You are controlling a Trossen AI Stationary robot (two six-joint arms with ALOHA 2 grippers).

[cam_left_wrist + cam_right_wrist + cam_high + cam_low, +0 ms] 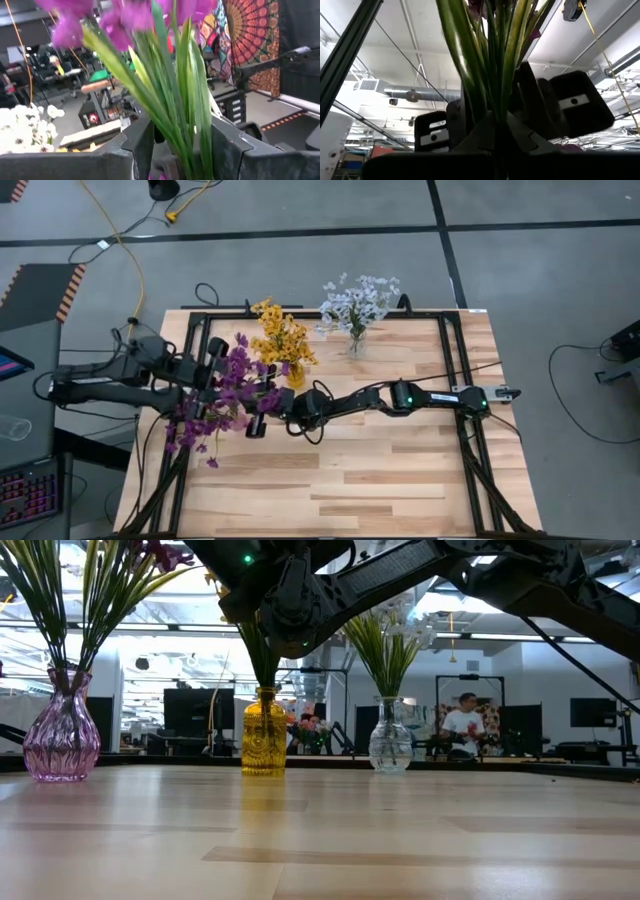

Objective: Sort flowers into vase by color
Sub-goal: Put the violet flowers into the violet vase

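Observation:
A bunch of purple flowers [225, 395] stands at the table's left. Its green stems sit in a purple glass vase [62, 740] and run up out of the low view. My left gripper [182, 150] reaches in level from the left and is part open around those stems [175, 100]. My right gripper [495, 130] stretches across from the right, just near of the bunch [258, 418]. It is tipped upward and shut on stems. Yellow flowers [283, 338] stand in a yellow vase [264, 732]. White flowers [358, 302] stand in a clear vase [390, 737]. My left gripper has the bundle of green stems [172, 125] between its two part-open fingers [142, 145], below the purple blossoms. The fingers come level from the table's left side and lie across the stems. The stems stand nearly upright and fan out above the fingers. My right gripper is shut on green stems [492, 95] of the purple bunch, which rise straight out from between its fingers [470, 140]. It slants upward from the table's right. How many stems it has cannot be told.
Black frame rails [450, 380] run round the tabletop. Bare wood [350, 480] fills the near half. The yellow vase stands close behind my right arm [340, 402]. A person [463, 725] sits in the room beyond the table.

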